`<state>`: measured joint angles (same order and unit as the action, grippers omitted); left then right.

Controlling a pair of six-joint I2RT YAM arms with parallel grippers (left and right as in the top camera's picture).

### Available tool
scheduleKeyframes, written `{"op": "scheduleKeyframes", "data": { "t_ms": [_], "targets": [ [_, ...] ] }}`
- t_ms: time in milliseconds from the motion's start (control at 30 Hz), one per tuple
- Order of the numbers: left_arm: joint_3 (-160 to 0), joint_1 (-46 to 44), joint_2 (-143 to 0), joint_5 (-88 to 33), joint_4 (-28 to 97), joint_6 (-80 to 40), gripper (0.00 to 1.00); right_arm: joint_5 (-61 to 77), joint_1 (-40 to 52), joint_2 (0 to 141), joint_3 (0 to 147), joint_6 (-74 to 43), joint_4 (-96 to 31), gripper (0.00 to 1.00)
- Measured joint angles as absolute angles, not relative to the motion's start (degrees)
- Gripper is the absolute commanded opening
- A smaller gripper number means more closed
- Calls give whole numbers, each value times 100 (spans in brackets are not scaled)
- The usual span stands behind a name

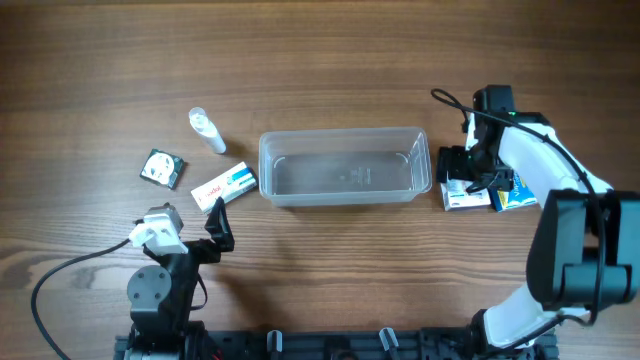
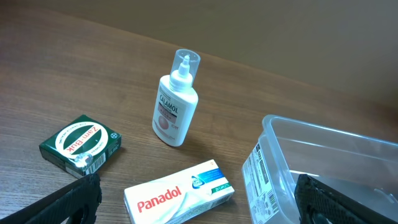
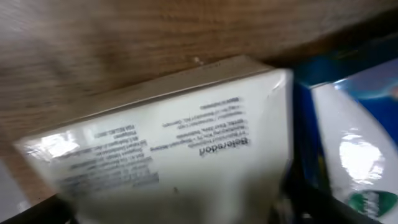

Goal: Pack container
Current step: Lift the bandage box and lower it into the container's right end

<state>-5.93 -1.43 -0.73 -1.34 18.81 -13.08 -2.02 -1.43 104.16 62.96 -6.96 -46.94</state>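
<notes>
The container (image 1: 345, 165) is a clear rectangular tub in the middle of the table; its corner shows in the left wrist view (image 2: 280, 162). Left of it lie a Panadol box (image 1: 223, 185) (image 2: 179, 194), a green box (image 1: 163, 168) (image 2: 81, 143) and a small white bottle (image 1: 207, 130) (image 2: 174, 106). My left gripper (image 1: 215, 228) (image 2: 199, 208) is open and empty, just short of the Panadol box. My right gripper (image 1: 470, 175) (image 3: 180, 208) is open, low over a white box (image 1: 466, 197) (image 3: 168, 155), fingers either side. A blue box (image 1: 517, 196) (image 3: 354, 137) lies beside it.
The table is wood-grain brown. The white and blue boxes sit just right of the container's right end. The right arm's cable (image 1: 450, 100) loops above the gripper. The left arm's cable (image 1: 60, 275) runs along the front left.
</notes>
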Motion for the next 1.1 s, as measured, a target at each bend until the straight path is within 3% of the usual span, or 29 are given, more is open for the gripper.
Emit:
{"op": "scheduleKeyframes", "data": {
  "t_ms": [233, 667, 867, 1100],
  "targets": [
    [-593, -143, -73, -134, 1881, -1308, 100, -263, -143, 10488, 6289, -943, -4727, 75],
    [-593, -143, -73, -134, 1881, -1308, 100, -517, -91, 8960, 6792, -1009, -5548, 72],
    [-593, -143, -73, -134, 1881, -1308, 100, -292, 558, 7959, 6886, -1151, -5570, 71],
    [-593, -143, -73, -134, 1881, -1308, 100, -156, 1776, 8018, 6888, -1529, -5041, 72]
  ]
}}
